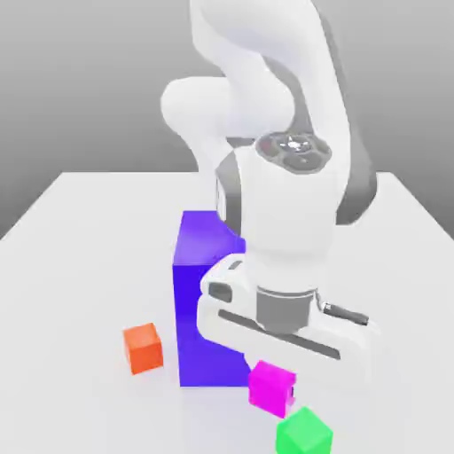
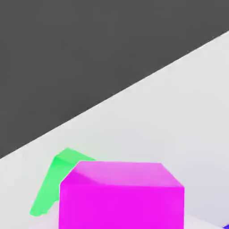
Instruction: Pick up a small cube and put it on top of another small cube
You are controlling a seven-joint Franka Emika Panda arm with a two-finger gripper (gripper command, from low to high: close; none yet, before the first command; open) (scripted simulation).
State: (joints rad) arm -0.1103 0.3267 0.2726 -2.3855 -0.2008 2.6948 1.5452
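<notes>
I count one pink cube (image 1: 271,387), lifted under the hand and pinched in the gripper (image 1: 277,372), whose fingers I cannot make out behind the hand's body; in the hand view the pink cube (image 2: 121,197) is cut off at the edge. One green cube (image 1: 303,433) sits on the table (image 1: 71,266) just beside and below it, partly hidden in the hand view (image 2: 56,176). One tall blue block (image 1: 202,301), partly covered by the arm, and one orange cube (image 1: 143,348).
</notes>
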